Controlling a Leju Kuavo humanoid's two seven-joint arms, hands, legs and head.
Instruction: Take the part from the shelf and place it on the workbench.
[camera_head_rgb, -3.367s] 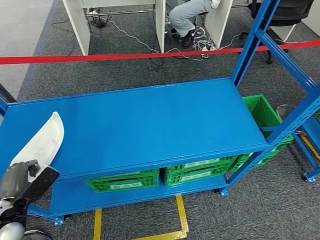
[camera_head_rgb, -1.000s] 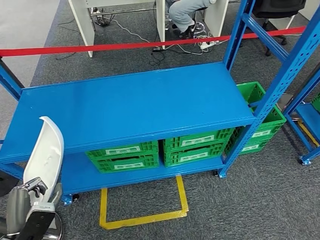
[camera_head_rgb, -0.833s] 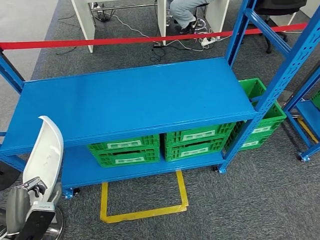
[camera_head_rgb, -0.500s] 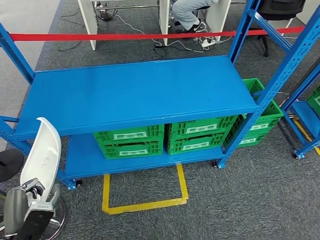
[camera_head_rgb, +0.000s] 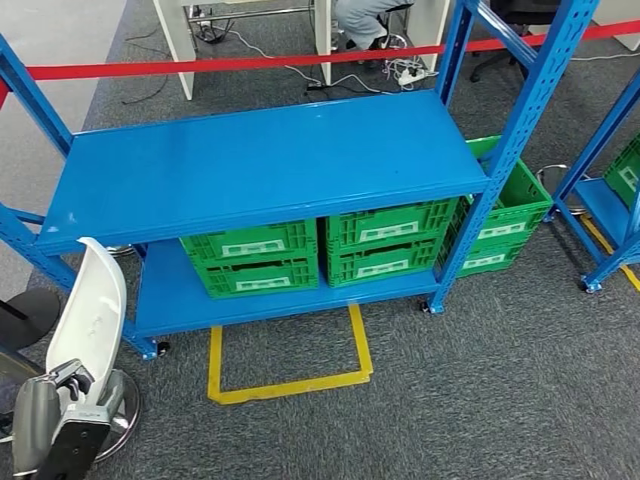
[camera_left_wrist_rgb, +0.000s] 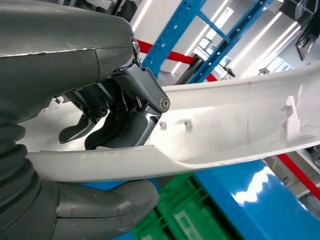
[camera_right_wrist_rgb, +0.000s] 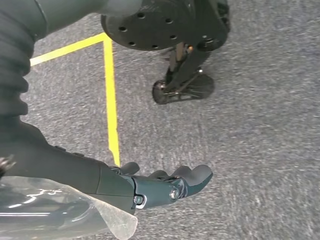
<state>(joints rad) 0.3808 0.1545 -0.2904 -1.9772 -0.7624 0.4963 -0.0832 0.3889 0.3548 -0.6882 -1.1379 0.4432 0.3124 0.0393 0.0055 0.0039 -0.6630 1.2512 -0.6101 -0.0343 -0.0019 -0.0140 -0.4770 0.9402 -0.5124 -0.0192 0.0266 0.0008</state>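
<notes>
Camera shifted back, left robot hand (camera_head_rgb: 56, 430) gripping curved white part (camera_head_rgb: 89, 305)

Head cam: high, pitched forward and down at the blue shelf rack (camera_head_rgb: 264, 165) and grey carpet (camera_head_rgb: 490, 380), mid-range. Left wrist cam: close behind the left hand (camera_left_wrist_rgb: 113, 115), looking along the white part (camera_left_wrist_rgb: 234, 125) toward the rack; shares part, hand, green crates (camera_head_rgb: 249, 260) with head view. Right wrist cam: behind the right hand (camera_right_wrist_rgb: 166, 185), facing the carpet, shares the yellow floor tape (camera_right_wrist_rgb: 110, 100).
</notes>
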